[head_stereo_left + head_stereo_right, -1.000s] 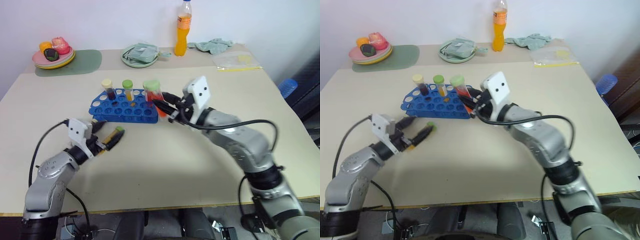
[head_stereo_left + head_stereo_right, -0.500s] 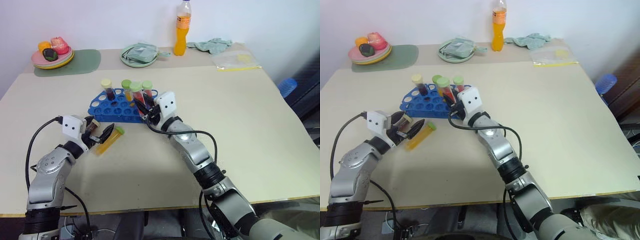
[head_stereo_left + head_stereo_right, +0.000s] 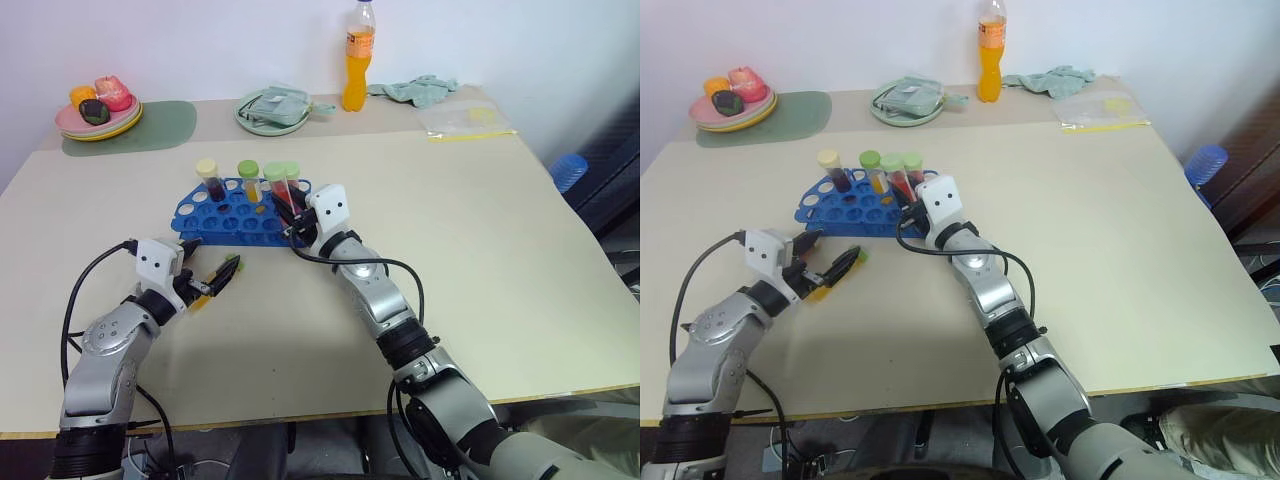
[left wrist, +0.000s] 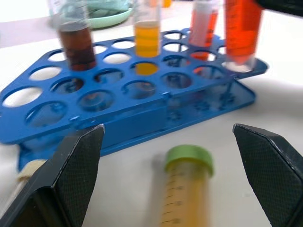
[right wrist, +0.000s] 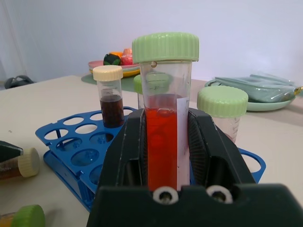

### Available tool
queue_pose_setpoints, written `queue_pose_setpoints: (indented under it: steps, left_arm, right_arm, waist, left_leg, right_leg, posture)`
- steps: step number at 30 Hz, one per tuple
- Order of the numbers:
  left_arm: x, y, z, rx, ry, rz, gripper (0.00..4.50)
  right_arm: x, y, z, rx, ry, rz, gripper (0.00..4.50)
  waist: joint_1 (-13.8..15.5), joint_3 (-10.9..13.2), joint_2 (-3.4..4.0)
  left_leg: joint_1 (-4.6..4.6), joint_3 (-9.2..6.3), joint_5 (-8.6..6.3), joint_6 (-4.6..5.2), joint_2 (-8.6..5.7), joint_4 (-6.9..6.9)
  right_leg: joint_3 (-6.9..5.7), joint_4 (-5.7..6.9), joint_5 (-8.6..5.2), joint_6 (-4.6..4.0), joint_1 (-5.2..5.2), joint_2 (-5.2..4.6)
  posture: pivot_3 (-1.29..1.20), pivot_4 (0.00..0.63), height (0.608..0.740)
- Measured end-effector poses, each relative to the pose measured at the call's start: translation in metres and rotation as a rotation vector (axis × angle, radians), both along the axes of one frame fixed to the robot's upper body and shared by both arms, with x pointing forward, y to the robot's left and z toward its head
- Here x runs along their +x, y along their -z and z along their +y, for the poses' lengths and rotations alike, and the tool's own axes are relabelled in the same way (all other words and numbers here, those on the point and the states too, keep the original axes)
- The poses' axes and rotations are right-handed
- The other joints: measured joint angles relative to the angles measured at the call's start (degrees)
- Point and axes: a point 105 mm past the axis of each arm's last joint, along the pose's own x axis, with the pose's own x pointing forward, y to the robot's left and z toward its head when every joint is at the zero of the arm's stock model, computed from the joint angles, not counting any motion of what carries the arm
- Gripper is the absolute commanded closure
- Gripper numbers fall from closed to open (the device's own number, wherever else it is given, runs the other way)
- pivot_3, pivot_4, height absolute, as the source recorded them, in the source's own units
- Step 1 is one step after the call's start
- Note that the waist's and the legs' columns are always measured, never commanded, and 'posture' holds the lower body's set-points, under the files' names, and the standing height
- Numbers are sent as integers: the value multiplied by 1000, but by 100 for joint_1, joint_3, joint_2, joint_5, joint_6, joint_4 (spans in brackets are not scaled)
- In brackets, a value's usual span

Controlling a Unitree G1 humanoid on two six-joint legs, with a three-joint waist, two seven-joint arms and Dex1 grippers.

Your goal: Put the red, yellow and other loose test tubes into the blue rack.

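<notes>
My right gripper (image 5: 163, 156) is clamped on the red tube (image 5: 163, 142), holding it upright over the near right end of the blue rack (image 3: 215, 222). In that rack I see the maroon tube (image 3: 211, 180), a yellow tube (image 3: 250, 180) and a reddish tube (image 3: 291, 184) standing in the back rows. My left gripper (image 3: 212, 279) is spread wide a little above the table in front of the rack, and a loose yellow tube (image 4: 184, 189) lies flat between its fingers (image 4: 71, 179), green cap toward the rack, touching neither.

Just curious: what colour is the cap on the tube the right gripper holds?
Pale green, clearest in the right wrist view: cap.
</notes>
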Motion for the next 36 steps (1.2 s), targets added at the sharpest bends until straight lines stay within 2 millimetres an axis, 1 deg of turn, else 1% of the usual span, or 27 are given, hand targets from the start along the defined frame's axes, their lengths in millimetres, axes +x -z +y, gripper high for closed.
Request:
queue_pose_setpoints:
  steps: [4, 7, 13, 14, 15, 16, 19, 20, 22, 25, 28, 31, 33, 36]
  left_arm:
    - [-1, -1, -3, 1, 10, 10, 0]
    - [-3, -2, -6, -2, 19, 18, 0]
    - [-5, -4, -10, -11, 35, 27, 0]
    - [-5, -4, -11, -11, 35, 30, 0]
    - [-5, -4, -11, -11, 36, 30, 0]
    - [-6, -4, -11, -10, 37, 30, 0]
    - [-6, -5, -12, -9, 28, 45, 0]
    - [-6, -5, -13, -8, 23, 52, 0]
    - [-5, -5, -14, -4, 17, 69, 0]
    - [-3, -7, -18, 33, 20, 104, 0]
    - [1, -11, -21, 48, 17, 154, 0]
    - [5, -19, -20, 134, 15, 232, 0]
    - [9, -29, -20, 227, 9, 289, 0]
    - [15, -40, -12, 383, -64, 419, 0]
  right_arm:
    - [2, 1, 3, -1, -5, 6, 3788]
    - [4, 5, 4, -1, 2, 23, 3788]
    - [5, 6, 5, 10, -8, 24, 3788]
    - [5, 6, 5, 10, -16, 24, 2714]
    - [5, 6, 5, 11, -23, 25, 2342]
    - [4, 6, 5, 12, -29, 26, 1751]
    - [3, 3, 2, 32, -28, 20, 222]
    - [1, 0, 0, 46, -27, 3, 76]
    - [-5, -8, -3, 67, -29, -34, 76]
    - [-15, -28, -12, 82, -38, -113, 76]
    - [-22, -45, -26, 82, -37, -157, 76]
    - [-28, -48, -41, 43, -42, -158, 76]
    - [-31, -46, -53, 1, -55, -145, 76]
    - [-43, -45, -64, -81, -119, -140, 76]
  waist:
    - [-4, -1, 1]
    - [-4, -1, 2]
    - [-10, -1, 2]
    - [-10, -1, 2]
    - [-10, -1, 2]
    - [-9, 0, 2]
    - [-6, 0, 2]
    - [-5, 0, 2]
    - [0, 0, 2]
    - [11, 0, 2]
    - [8, -1, 2]
    - [3, 0, 2]
    - [20, 0, 1]
    - [3, 3, 2]
  left_leg:
    - [1, 1, 0, 0, 0, -1]
    - [1, 1, 0, -1, 0, -1]
    - [3, 2, 1, -2, 1, -1]
    - [3, 2, 1, -2, 1, -1]
    - [3, 2, 1, -2, 1, -1]
    - [2, 2, 1, -2, 1, -1]
    - [2, 2, 1, -2, 1, -1]
    - [2, 2, 1, -2, 1, -1]
    - [2, 2, 1, -2, 1, -1]
    - [1, 1, 1, -2, 0, 1]
    - [1, 0, 1, -2, 0, 1]
    - [0, 0, 1, -2, 0, 0]
    - [-1, 0, 1, -1, -2, 3]
    - [1, 3, 0, 0, -2, 3]
  right_leg:
    - [1, 2, 0, 0, -1, 0]
    - [2, 2, 0, -1, -2, 1]
    - [3, 5, -1, -1, -3, 3]
    - [4, 5, -1, -1, -3, 3]
    - [4, 5, -1, -1, -3, 3]
    - [4, 5, -1, -1, -4, 3]
    - [4, 5, -1, -1, -4, 2]
    - [5, 6, -1, -1, -5, 2]
    - [5, 6, -1, -1, -5, 2]
    - [5, 6, -1, -1, -3, 2]
    - [5, 6, -1, -1, -3, 2]
    - [4, 10, -1, -1, -5, 4]
    - [4, 10, -1, 0, -3, 3]
    - [4, 10, -2, 2, 0, 5]
  posture:
    - [0, 150, 740]
    - [0, 150, 740]
    - [0, 150, 740]
    - [0, 150, 740]
    - [0, 150, 740]
    - [0, 150, 740]
    - [0, 150, 740]
    - [0, 150, 740]
    - [0, 150, 740]
    - [0, 150, 740]
    - [0, 150, 740]
    - [0, 150, 740]
    - [0, 150, 740]
    - [0, 150, 740]
